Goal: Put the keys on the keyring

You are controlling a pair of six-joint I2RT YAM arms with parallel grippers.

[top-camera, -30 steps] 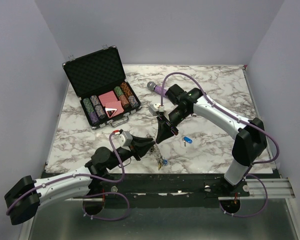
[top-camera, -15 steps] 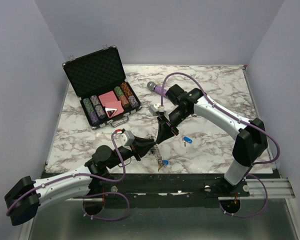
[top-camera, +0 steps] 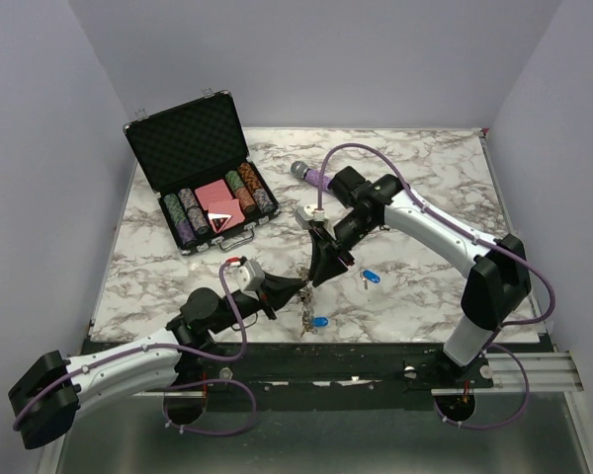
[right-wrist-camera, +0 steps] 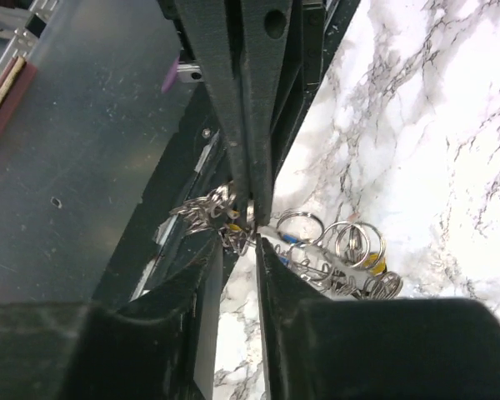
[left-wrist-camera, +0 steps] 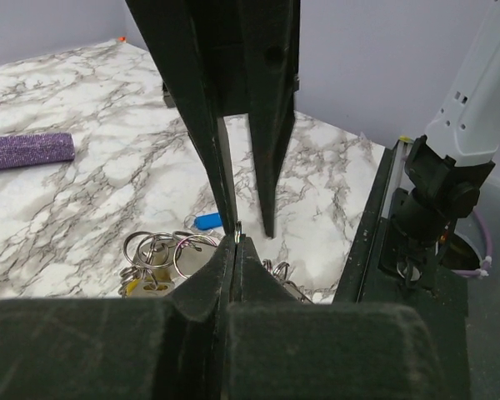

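Note:
My left gripper (top-camera: 298, 285) (left-wrist-camera: 236, 242) is shut on the thin edge of the keyring (left-wrist-camera: 236, 234) (right-wrist-camera: 252, 215), just above the table's front edge. A bunch of small rings and keys (top-camera: 309, 318) (left-wrist-camera: 154, 258) (right-wrist-camera: 342, 250) hangs and trails under it, with yellow and blue caps showing. My right gripper (top-camera: 313, 280) (right-wrist-camera: 242, 243) points down right beside it, tip to tip with the left one. Its jaws stand slightly open, straddling the ring without gripping it. A loose blue key (top-camera: 370, 277) lies on the marble to the right.
An open black case of poker chips (top-camera: 203, 188) stands at the back left. A purple microphone (top-camera: 309, 175) (left-wrist-camera: 25, 150) lies behind the right arm. The table's front edge (top-camera: 376, 341) and the black mounting rail run just below the hanging keys.
My left gripper has closed on the keyring and my right gripper has opened off it. The bunch of keys has swung a little left and now hangs under the left jaws.

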